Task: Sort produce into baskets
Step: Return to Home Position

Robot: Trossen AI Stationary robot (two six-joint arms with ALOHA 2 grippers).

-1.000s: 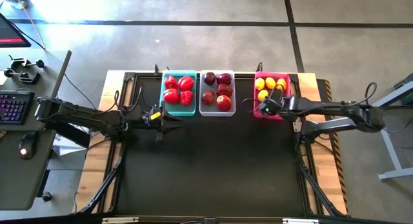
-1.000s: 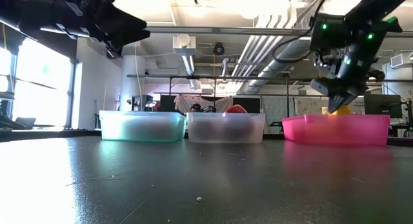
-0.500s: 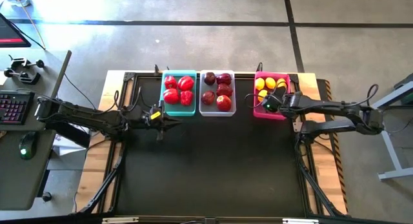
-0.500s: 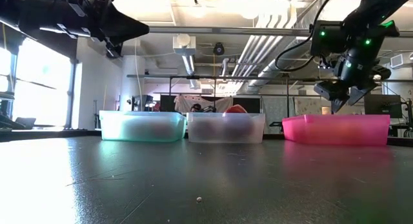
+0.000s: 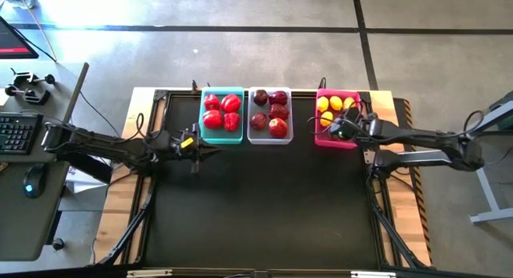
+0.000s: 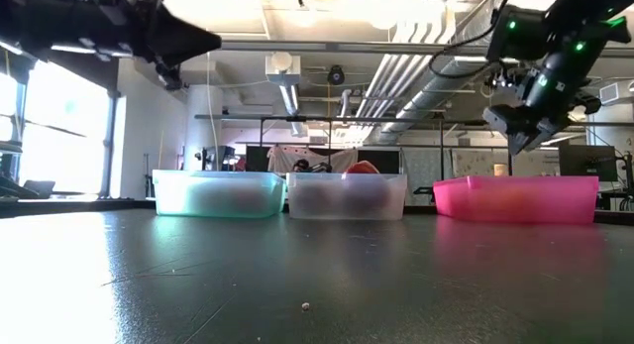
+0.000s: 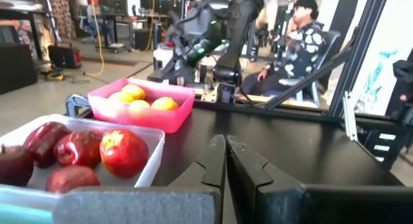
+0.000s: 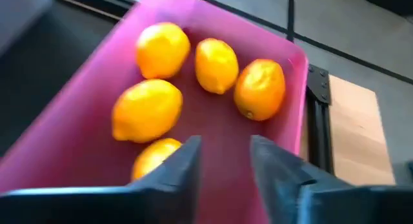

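Note:
Three baskets stand in a row at the table's far edge. The teal basket [image 5: 220, 114] holds red peppers [image 5: 222, 111], the white basket [image 5: 269, 116] dark maroon fruits [image 7: 77, 150], and the pink basket [image 5: 337, 116] several lemons [image 8: 150, 108]. My right gripper [image 8: 224, 162] hangs open above the pink basket's near end [image 5: 335, 134], slanting down, with nothing between its fingers. My left gripper [image 7: 226, 161] is shut and level, in the air just in front of the teal basket [image 5: 213, 148], touching nothing.
The black tabletop [image 5: 264, 206] in front of the baskets is free room. Wooden strips [image 5: 120, 190] border it left and right. A desk with a keyboard [image 5: 18, 134] stands beyond the left side. A person [image 7: 303, 30] sits beyond the table's right end.
My right gripper has risen from inside the pink basket to above its rim and drawn slightly toward the table's right edge. The lemon that showed under its fingertips has gone from sight below the rim. My left gripper has shut.

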